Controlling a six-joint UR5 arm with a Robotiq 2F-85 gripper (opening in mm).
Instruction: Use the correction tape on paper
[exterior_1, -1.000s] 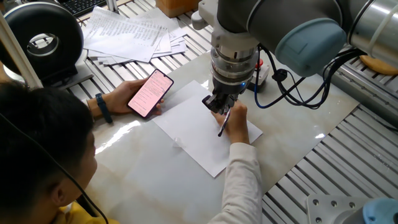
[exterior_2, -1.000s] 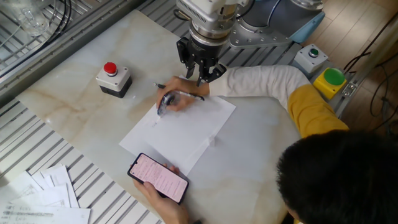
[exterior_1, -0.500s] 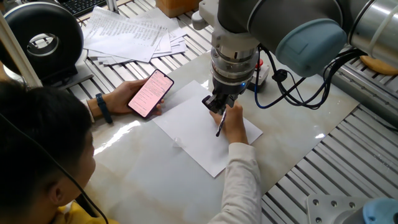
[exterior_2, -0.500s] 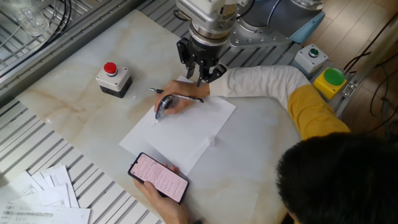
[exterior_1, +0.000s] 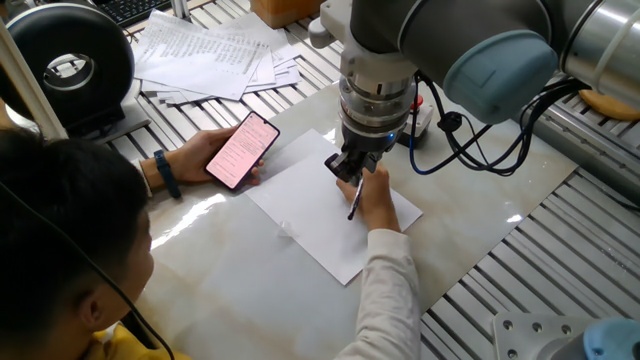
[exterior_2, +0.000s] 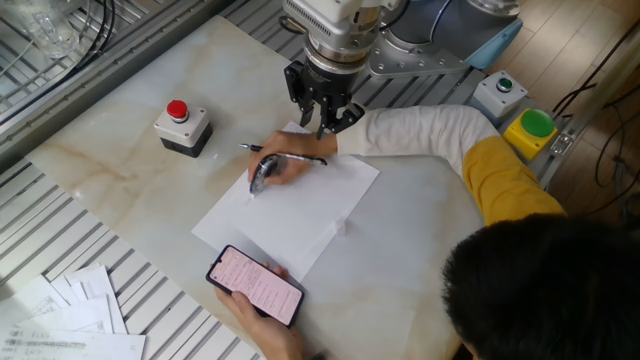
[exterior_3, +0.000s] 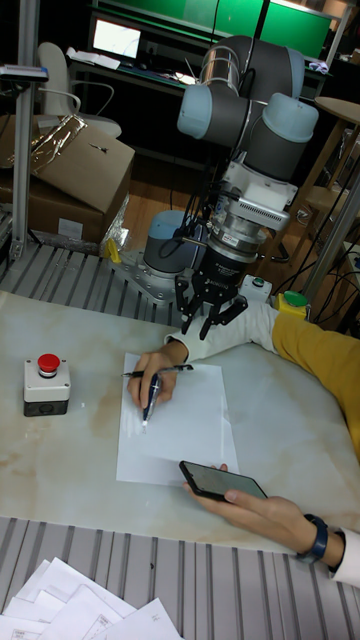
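The correction tape is mostly hidden in the person's hand, which presses it on the paper near the sheet's far edge; a slim pen lies across the same fingers. The gripper hangs just above that hand, its fingers spread apart and empty. The person's other hand holds a phone at the sheet's near corner.

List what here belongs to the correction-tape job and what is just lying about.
Job:
paper
correction tape, held down on the paper
tool, open just above

Lying about:
pen
phone
red button box
printed sheets
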